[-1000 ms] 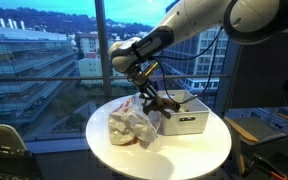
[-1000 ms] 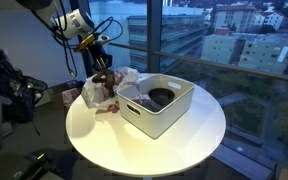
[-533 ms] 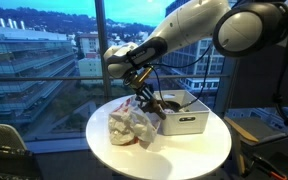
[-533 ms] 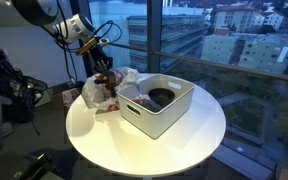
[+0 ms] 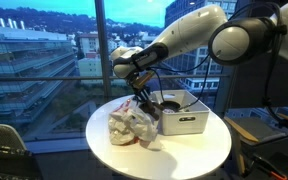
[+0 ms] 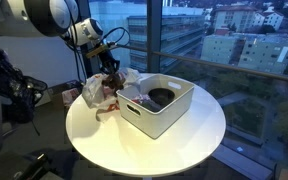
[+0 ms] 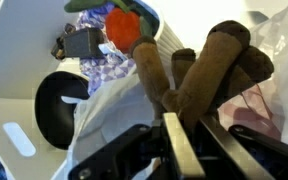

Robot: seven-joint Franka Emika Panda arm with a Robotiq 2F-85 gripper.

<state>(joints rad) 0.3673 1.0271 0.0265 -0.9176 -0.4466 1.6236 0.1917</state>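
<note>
Brown plush toy [image 7: 206, 68]; white bin [image 6: 159, 118]; white table [image 6: 184, 148]; black item [image 6: 160, 97].

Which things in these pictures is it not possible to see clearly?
- Grip of the hand: wrist view, blurred and covered by the brown plush toy.
- Black round object in white plastic bin: an exterior view, too small to identify.
- Crumpled clear plastic bag contents: an exterior view, wrinkles hide them.

A brown plush toy [image 7: 209, 65] with stubby, rounded limbs of nubby fabric is pinched between the fingers of the hand [image 7: 189, 128], its limbs bunched together and pointing away from the wrist camera. In both exterior views it shows only as a small dark bundle lifted off the worktop [image 5: 189, 152], just above a crumpled plastic bag [image 5: 131, 126] and beside a white bin [image 5: 184, 121]; its head and face cannot be made out
</note>
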